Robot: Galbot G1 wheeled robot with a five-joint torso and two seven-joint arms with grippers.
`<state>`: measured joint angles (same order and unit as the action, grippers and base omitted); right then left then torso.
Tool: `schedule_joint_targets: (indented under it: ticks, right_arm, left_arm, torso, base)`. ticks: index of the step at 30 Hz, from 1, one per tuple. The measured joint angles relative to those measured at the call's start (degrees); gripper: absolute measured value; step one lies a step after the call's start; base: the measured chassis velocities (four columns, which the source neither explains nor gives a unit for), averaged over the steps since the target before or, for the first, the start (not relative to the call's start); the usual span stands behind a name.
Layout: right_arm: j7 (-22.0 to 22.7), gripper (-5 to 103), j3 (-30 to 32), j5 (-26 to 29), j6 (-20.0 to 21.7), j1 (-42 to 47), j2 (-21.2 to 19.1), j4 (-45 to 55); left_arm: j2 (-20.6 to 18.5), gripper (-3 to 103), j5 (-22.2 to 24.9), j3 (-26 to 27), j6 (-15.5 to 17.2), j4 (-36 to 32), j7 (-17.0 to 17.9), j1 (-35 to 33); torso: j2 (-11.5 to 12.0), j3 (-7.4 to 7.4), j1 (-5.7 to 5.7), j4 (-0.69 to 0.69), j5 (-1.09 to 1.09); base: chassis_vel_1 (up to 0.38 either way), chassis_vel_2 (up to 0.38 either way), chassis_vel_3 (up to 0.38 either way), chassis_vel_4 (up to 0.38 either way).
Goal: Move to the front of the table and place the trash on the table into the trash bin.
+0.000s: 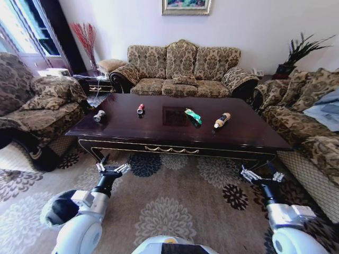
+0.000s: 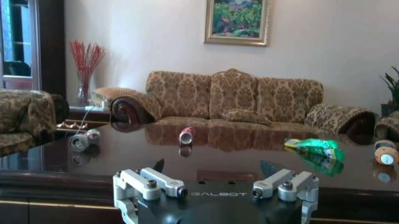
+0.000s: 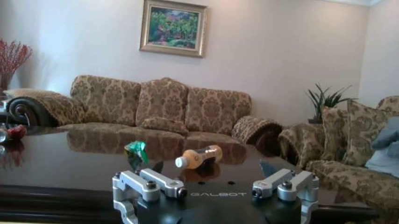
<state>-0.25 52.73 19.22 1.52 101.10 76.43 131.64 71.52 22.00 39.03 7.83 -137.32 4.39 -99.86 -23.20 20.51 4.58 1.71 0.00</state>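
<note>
Patterned carpet (image 1: 175,206) covers the floor of a sitting room, and you are looking down at a large dark wooden table (image 1: 169,135) standing just ahead of your robot. Four pieces of trash lie on its glossy top, spread in a loose row and well apart from one another. Furthest to the robot's left is a grey can (image 1: 99,116) lying on its side. Next comes a red-and-white can (image 1: 140,109), a little deeper on the table. Right of the table's middle lies a green wrapper (image 1: 193,115), and near it on the right a tan bottle (image 1: 222,120) lies tipped over, its cap toward the near edge.

Your left gripper (image 1: 113,169) hangs low in front of the table's near edge, on the left side, with its fingers spread apart and nothing between them. Your right gripper (image 1: 262,177) hangs at a similar height on the right side, near the table's front corner, fingers also spread and empty. Neither touches the table.

From the left wrist camera you see the grey can (image 2: 83,140), the red-and-white can (image 2: 186,135) and the wrapper (image 2: 318,151) across the tabletop. From the right wrist camera, the wrapper (image 3: 136,150) and bottle (image 3: 198,157) lie just beyond the fingers.

Behind the table stands a brown patterned sofa (image 1: 183,71), with matching seats on both sides. A framed painting (image 1: 186,6) hangs on the wall above it.
</note>
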Motion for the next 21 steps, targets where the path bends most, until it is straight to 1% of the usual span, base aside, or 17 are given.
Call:
schedule_joint_targets:
  ticks: [14, 21]
  right_arm:
    - [0.29, 100, -0.92, -1.69, 0.04, -0.81, 0.04, -0.43]
    - [0.34, 100, -1.14, -1.79, -1.91, -0.42, 0.43, -1.1]
  left_arm:
    - [-0.21, 100, 0.0, 0.14, 0.14, 0.12, -0.02, 0.13]
    - [0.9, 100, -0.59, -0.24, 0.09, -0.67, -0.39, -0.76]
  torso:
    - [0.0, 0.0, 0.0, 0.0, 0.0]
    - [0.0, 0.0, 0.0, 0.0, 0.0]
  base:
    - [0.0, 0.0, 0.0, 0.0]
    - [0.018, 0.018, -0.014, -0.017]
